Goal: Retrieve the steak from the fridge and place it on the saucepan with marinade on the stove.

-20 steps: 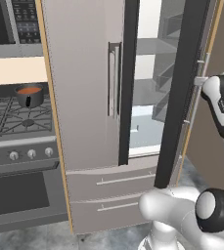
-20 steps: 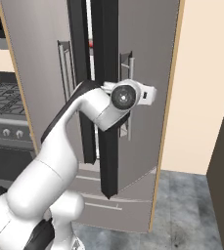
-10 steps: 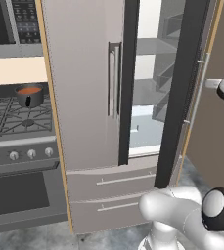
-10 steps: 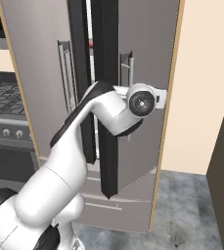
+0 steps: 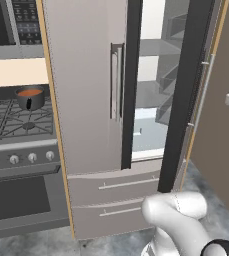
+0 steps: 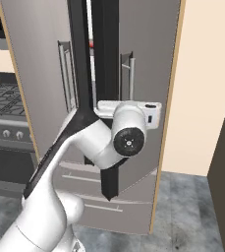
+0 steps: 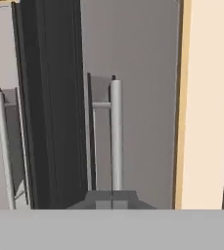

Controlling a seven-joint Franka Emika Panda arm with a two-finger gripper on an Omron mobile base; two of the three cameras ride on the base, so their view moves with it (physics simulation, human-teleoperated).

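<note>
Saucepan (image 5: 30, 98) is sitting far left on the stove (image 5: 16, 125), holding orange-red liquid. Right of it, the fridge (image 5: 86, 100) is standing with its right door (image 6: 143, 88) swung open. The gripper (image 7: 111, 199) is closed, empty, facing that door's handle (image 7: 115, 132).

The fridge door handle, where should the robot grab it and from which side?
Probably mid-bar: the right door's handle is a long upright rod standing off the fridge door on a bracket. Come straight at its front with opened fingers either side; the gripper, in front of it, is shut now.
</note>
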